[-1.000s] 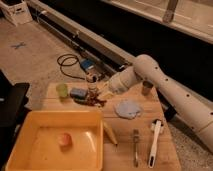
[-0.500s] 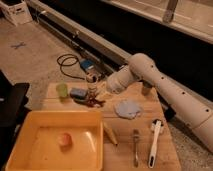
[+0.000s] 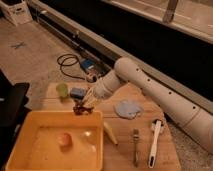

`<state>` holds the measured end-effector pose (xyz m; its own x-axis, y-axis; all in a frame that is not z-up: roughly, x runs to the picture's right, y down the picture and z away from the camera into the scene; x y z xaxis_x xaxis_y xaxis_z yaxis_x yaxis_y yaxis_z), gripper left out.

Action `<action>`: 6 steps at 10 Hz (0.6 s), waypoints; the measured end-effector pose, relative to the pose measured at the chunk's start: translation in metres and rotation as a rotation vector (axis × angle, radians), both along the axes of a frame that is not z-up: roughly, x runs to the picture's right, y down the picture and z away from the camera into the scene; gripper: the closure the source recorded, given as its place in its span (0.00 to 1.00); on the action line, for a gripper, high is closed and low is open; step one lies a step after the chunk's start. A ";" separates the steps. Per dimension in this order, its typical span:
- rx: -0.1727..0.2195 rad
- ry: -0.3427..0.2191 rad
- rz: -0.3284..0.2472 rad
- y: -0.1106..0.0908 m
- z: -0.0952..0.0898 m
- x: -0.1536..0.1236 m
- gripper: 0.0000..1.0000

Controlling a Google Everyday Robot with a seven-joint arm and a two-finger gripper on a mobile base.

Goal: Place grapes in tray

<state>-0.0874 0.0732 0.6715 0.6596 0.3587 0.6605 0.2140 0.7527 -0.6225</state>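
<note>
Over the far rim of the tray (image 3: 20, 135), the gripper (image 3: 86, 103), clamped on the grapes (image 3: 82, 108), has drifted nearer the tray, so release looks close.

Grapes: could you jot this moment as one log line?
gripper: shut on grapes | position: above tray's far rim | grapes: not yet in tray

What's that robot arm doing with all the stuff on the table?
The robot's tool is shut on the grapes, a small dark bunch, and holds them just above the far rim of the yellow tray. The grapes are not in the tray yet. A pale orange fruit already sits inside the tray. On the wooden table beside it lie a fork, a white brush and a blue cloth.
</note>
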 end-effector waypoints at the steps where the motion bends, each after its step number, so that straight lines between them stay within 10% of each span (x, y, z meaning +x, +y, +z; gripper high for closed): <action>1: 0.000 -0.027 -0.019 0.008 -0.010 -0.008 0.93; 6: -0.051 -0.055 -0.108 0.057 -0.029 -0.033 0.93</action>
<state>-0.1204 0.1300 0.6421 0.6594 0.3218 0.6794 0.3272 0.6908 -0.6448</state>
